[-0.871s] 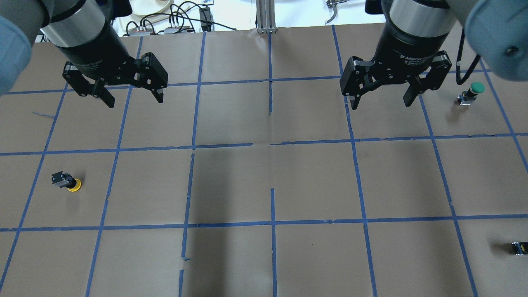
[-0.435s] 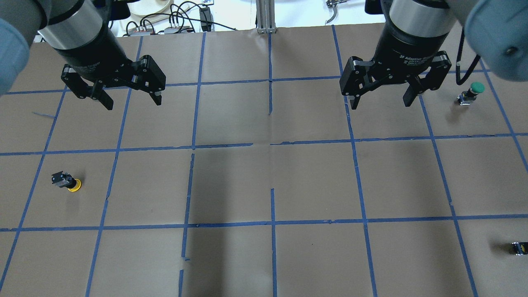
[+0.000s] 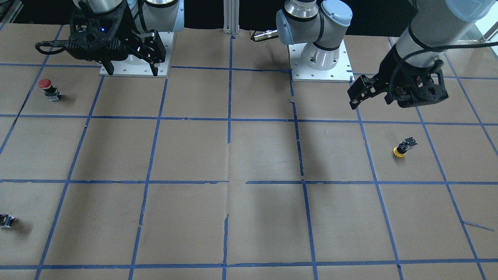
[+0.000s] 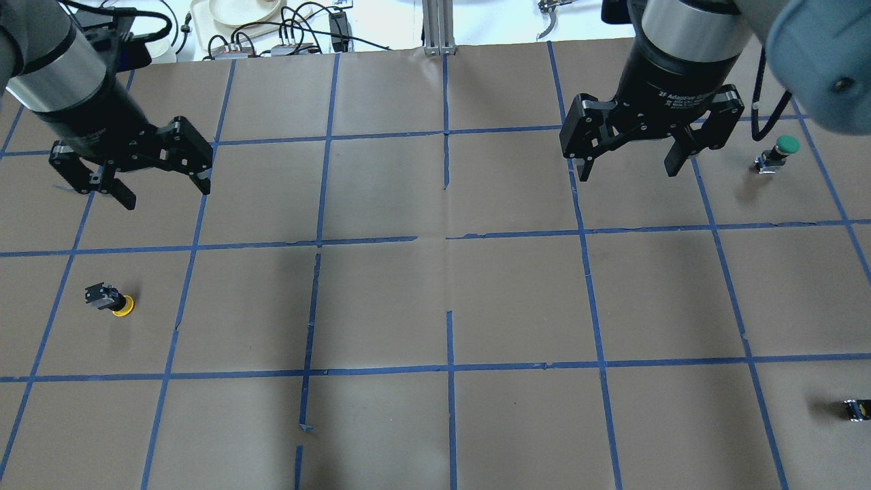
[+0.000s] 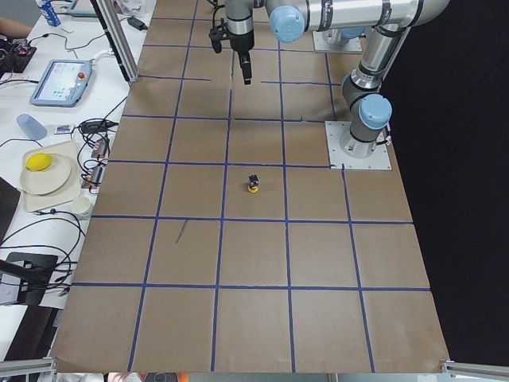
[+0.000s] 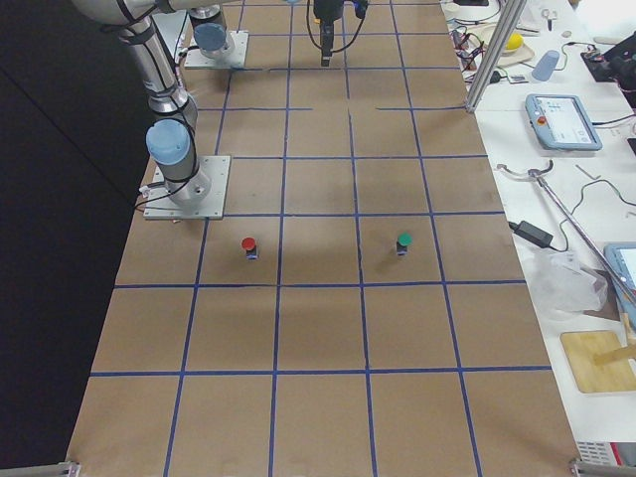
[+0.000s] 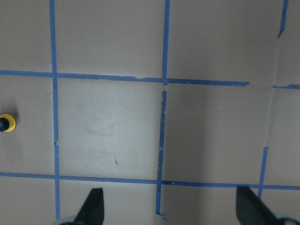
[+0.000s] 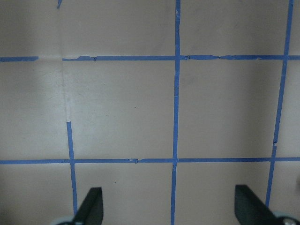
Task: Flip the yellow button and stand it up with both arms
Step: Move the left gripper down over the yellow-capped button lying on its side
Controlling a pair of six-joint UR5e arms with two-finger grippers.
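Yellow button [image 4: 112, 300]: on the counter [image 4: 517, 299], robot's left side, inside one taped square; resting on the yellow cap, seemingly tilted, with black body and contact block raised; touched by neither hand.
Left hand [image 4: 165, 194]: fingers spread wide, empty; raised above the counter, well apart from the yellow button.
Right hand [image 4: 628, 170]: fingers spread wide, empty; raised over the robot's right half, far from the yellow button.
Counter: brown paper marked with a blue tape grid.
Red button: near the counter's right edge, alone.
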